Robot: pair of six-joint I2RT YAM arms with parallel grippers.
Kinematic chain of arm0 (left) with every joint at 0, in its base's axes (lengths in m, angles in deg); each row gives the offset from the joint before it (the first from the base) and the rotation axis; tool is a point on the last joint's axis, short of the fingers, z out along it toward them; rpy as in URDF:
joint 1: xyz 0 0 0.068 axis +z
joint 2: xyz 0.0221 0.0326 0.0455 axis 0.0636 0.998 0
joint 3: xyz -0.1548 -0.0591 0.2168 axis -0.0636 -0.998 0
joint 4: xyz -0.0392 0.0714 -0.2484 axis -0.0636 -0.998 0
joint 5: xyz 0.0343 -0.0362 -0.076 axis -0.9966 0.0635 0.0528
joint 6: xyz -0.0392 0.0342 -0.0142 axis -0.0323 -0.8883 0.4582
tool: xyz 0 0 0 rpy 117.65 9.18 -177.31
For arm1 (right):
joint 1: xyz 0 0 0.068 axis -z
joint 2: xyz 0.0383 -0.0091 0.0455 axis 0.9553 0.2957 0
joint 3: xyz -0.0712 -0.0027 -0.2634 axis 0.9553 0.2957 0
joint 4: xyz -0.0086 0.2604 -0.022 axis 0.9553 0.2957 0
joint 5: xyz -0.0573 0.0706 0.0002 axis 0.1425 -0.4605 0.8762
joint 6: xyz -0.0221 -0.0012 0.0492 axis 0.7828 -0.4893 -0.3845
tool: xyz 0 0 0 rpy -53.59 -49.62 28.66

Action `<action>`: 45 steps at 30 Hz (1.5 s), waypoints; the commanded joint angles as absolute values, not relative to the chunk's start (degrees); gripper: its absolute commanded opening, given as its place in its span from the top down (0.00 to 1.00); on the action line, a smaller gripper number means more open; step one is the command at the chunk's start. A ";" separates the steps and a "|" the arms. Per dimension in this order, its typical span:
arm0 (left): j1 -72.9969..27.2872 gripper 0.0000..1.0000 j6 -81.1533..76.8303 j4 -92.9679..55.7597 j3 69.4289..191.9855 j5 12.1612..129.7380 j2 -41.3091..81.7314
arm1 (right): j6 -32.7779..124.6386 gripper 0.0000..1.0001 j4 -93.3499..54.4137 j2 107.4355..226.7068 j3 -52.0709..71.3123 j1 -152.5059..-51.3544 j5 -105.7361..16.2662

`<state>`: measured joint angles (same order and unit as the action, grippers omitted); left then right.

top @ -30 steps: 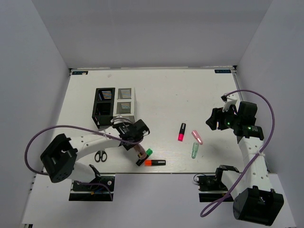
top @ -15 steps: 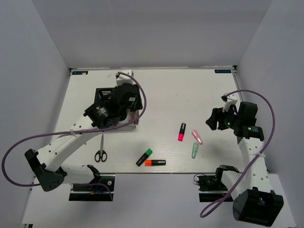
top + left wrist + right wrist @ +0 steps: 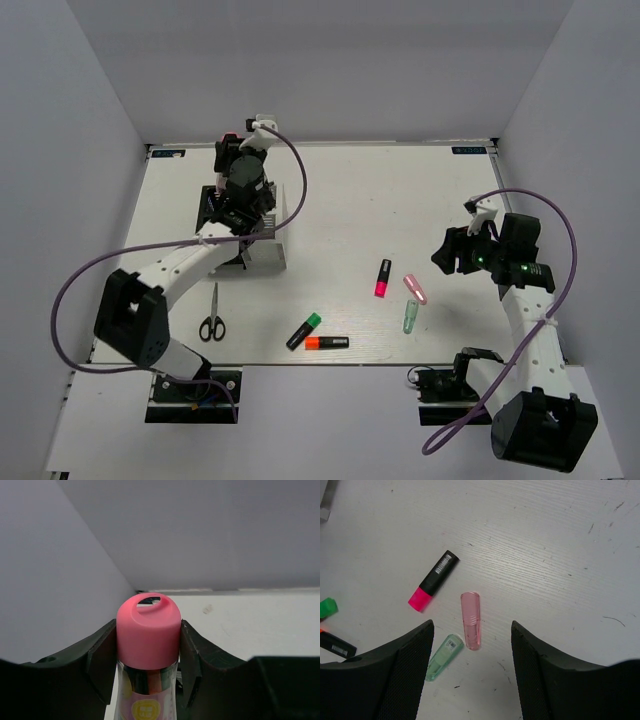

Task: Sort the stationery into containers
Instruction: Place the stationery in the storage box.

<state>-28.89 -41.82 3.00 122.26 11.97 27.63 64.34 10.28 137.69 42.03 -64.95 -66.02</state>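
Pink-capped tube (image 3: 148, 635) is pinched by left end effector (image 3: 147, 672), high at the far side of the containers (image 3: 262, 255); right end effector (image 3: 471, 645), spread, is held well right of them.

We see a pink-capped tube (image 3: 148, 630) upright, clamped in the left gripper (image 3: 148, 652), near the joined black holder (image 3: 209, 203) and white holder (image 3: 266, 256). Flat on the table lie the scissors (image 3: 211, 322), 3 highlighters, pink-ended (image 3: 383, 278), green-ended (image 3: 304, 330) and orange-ended (image 3: 326, 342), and 2 translucent pieces, pink (image 3: 415, 289) and green (image 3: 410, 317).
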 commanded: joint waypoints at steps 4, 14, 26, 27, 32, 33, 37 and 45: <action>-25.27 1.00 -59.80 28.33 129.02 6.88 37.17 | 64.70 0.34 10.26 139.16 42.37 -64.72 -66.80; -14.04 1.00 -26.00 6.73 122.70 14.16 35.42 | 65.23 0.34 10.35 142.15 42.19 -64.80 -65.57; -9.89 1.00 -14.10 3.11 121.20 25.15 39.02 | 65.66 0.34 10.17 144.44 42.01 -64.81 -64.43; -9.89 1.00 -14.18 3.20 121.38 25.51 39.11 | 65.58 0.34 10.00 144.70 41.93 -64.72 -64.25; -9.89 1.00 -14.27 4.68 120.60 26.04 39.73 | 65.84 0.34 10.08 145.40 41.93 -64.81 -63.99; -9.89 1.00 -14.36 4.95 120.41 26.04 40.16 | 65.75 0.34 10.00 145.49 42.01 -64.81 -63.99; -9.45 1.00 -14.18 6.88 119.71 26.57 40.87 | 66.02 0.34 10.00 145.76 42.10 -64.81 -63.90; -9.54 1.00 -14.27 12.86 117.35 28.23 41.75 | 66.37 0.34 9.82 146.63 42.10 -64.72 -63.64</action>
<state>-9.68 -14.74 7.41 118.76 26.81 42.28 65.26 10.22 146.33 42.03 -64.95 -64.05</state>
